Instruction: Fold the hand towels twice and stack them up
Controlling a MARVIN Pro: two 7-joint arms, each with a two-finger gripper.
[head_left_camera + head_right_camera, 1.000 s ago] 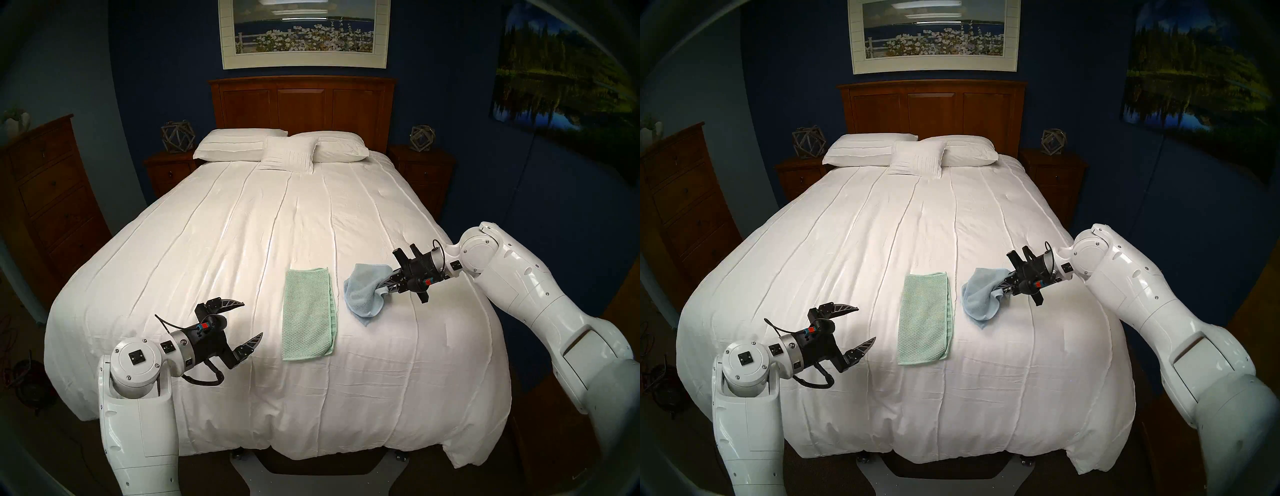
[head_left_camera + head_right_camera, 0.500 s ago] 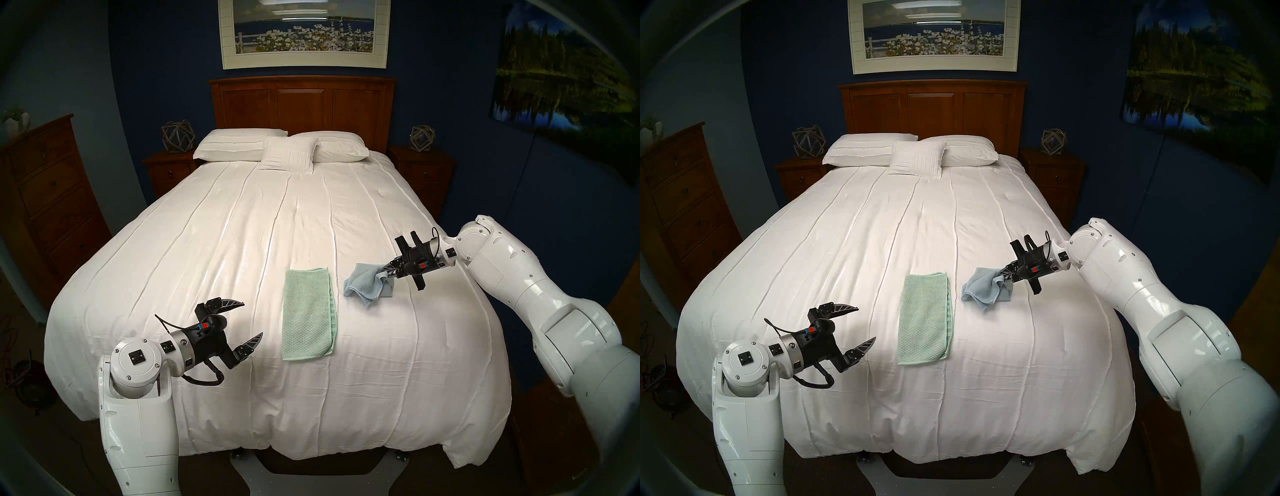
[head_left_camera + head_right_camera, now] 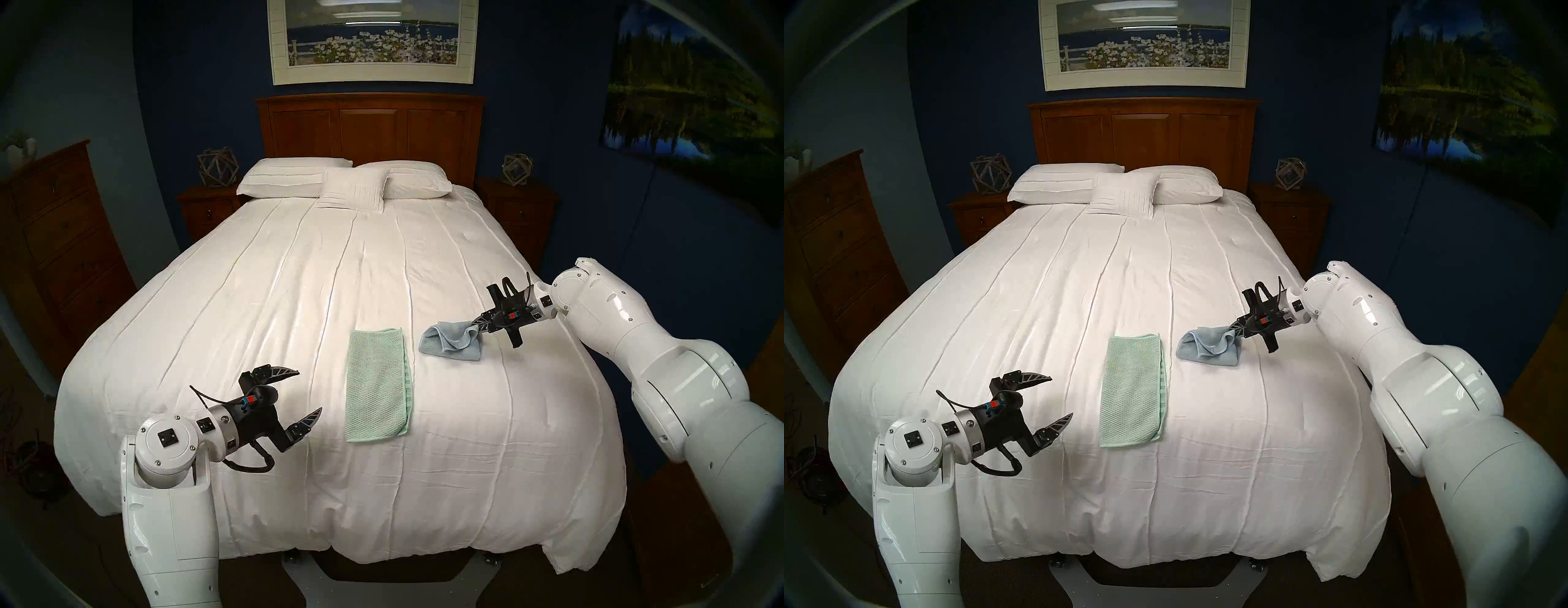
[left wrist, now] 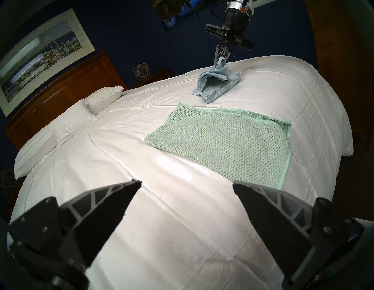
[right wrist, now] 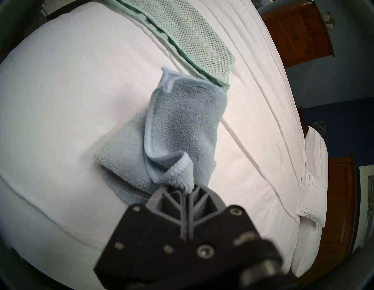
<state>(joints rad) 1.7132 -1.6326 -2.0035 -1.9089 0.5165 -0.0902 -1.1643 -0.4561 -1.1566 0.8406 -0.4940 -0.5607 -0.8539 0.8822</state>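
The mint green waffle-weave hand towel [image 3: 377,386] [image 3: 1132,390] [image 4: 222,141] [image 5: 192,40] lies flat on the white bedspread as a long folded rectangle. To its right, the light blue plush hand towel [image 3: 452,346] [image 3: 1208,350] [image 4: 218,83] [image 5: 182,129] rests on the bed loosely doubled over. My right gripper [image 3: 474,329] [image 3: 1231,336] [image 4: 220,60] [image 5: 188,190] is shut on its raised corner at the towel's right end. My left gripper [image 3: 309,391] [image 3: 1062,395] [image 4: 186,182] hovers open and empty to the left of the green towel.
White pillows [image 3: 343,182] lie at the far end against the wooden headboard [image 3: 369,127]. Nightstands flank the bed, and a wooden dresser [image 3: 55,237] stands at the left. The bedspread [image 3: 297,297] falls away at the near and right edges.
My right gripper, still shut on the blue towel's corner, has moved away from me and lower. The hanging towel has settled onto the bed, doubled over. My left arm has not moved.
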